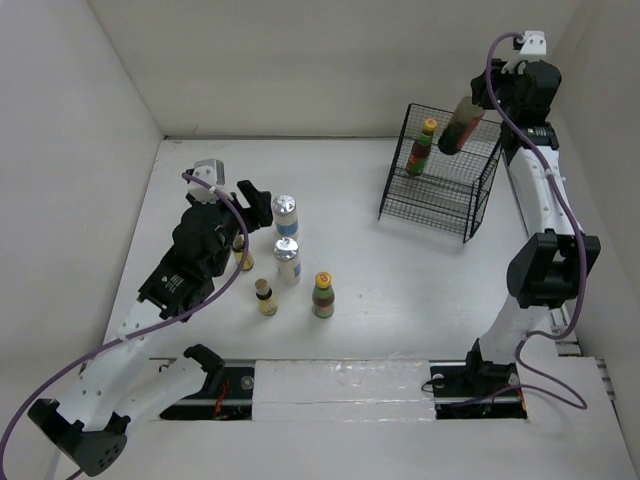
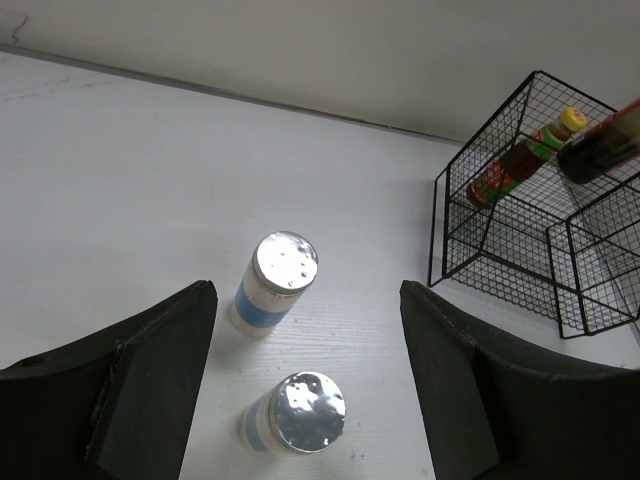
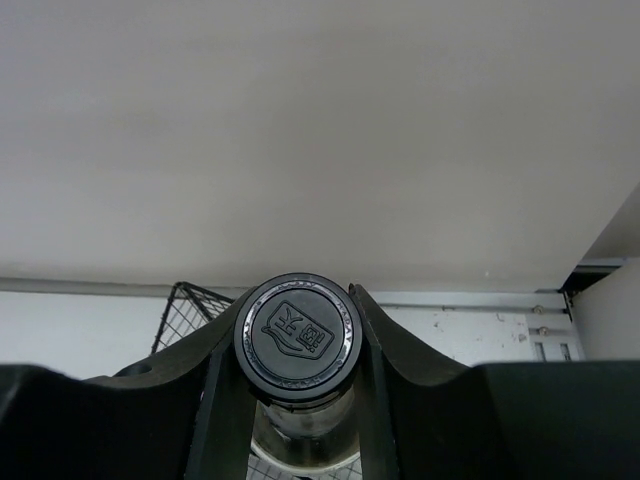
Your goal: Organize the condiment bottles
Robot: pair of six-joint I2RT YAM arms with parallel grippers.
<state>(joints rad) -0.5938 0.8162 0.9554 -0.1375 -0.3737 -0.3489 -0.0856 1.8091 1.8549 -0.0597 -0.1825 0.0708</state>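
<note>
My right gripper (image 1: 480,98) is shut on the black cap (image 3: 298,336) of the tall dark bottle (image 1: 458,127) and holds it tilted above the black wire basket (image 1: 432,206). One brown yellow-capped bottle (image 1: 422,148) stands in the basket. My left gripper (image 1: 256,204) is open and empty, just left of two white-blue silver-capped bottles (image 1: 286,215) (image 1: 288,260); in the left wrist view they (image 2: 275,283) (image 2: 295,413) lie between its fingers (image 2: 160,370). A second brown bottle (image 1: 323,295) and a tiny yellow bottle (image 1: 266,297) stand nearer; another tiny one (image 1: 241,253) is partly hidden by the left arm.
White walls close the table at the left, back and right. The basket sits at the back right, also in the left wrist view (image 2: 500,275), with the held dark bottle (image 2: 600,145) over it. The arm bases stand at the near edge.
</note>
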